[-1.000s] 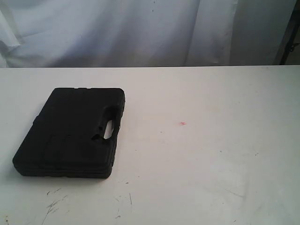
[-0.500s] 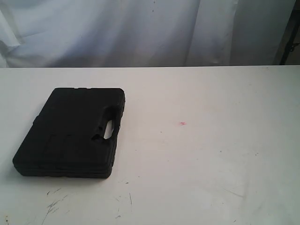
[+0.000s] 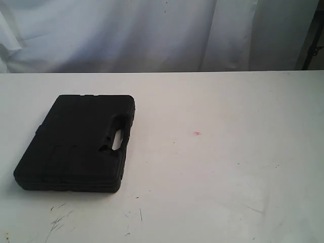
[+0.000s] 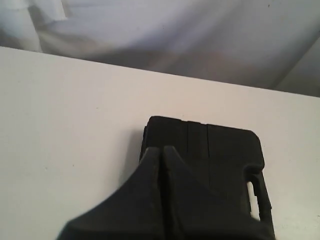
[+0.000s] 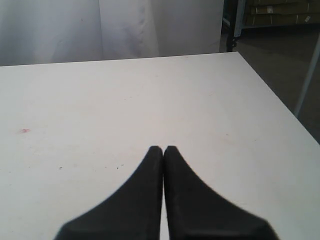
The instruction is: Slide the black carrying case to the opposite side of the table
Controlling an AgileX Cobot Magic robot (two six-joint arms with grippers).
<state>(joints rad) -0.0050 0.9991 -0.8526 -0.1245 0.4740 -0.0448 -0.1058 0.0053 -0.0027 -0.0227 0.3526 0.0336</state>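
A black carrying case (image 3: pixel 78 142) lies flat on the left part of the white table (image 3: pixel 217 172), its handle slot facing the middle. No arm shows in the exterior view. In the left wrist view my left gripper (image 4: pixel 161 149) is shut with nothing in it, its tips seen over the far end of the black carrying case (image 4: pixel 220 155). My right gripper (image 5: pixel 163 148) is shut and empty above bare white table (image 5: pixel 100 110), with the case out of that view.
A small pink spot (image 3: pixel 197 133) marks the table's middle, also the pink spot (image 5: pixel 23 131) in the right wrist view. Dark scuff marks (image 3: pixel 58 220) run along the front left. A white curtain (image 3: pixel 126 30) hangs behind. The table edge (image 5: pixel 272 95) drops off to the floor.
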